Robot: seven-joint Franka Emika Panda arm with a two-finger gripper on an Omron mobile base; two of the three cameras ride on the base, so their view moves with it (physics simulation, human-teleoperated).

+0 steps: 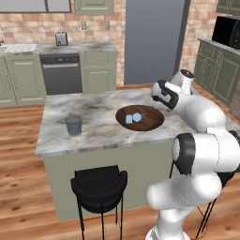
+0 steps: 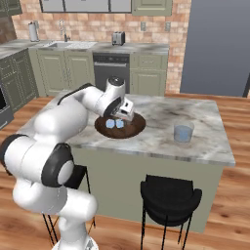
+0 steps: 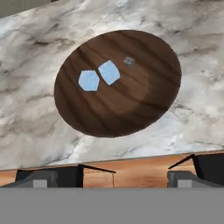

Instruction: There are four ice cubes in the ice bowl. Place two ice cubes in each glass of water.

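The ice bowl, a wide dark-brown wooden dish, lies on the marble island, also seen as ice bowl and ice bowl. In it two pale blue ice cubes lie side by side, ice cubes. One glass of water stands alone on the island, well away from the bowl. My gripper hovers open over the bowl's edge. Nothing is between its fingers.
The island counter drops off at its front edge, where a black stool stands. Behind are cabinets, a dishwasher and a tall grey fridge.
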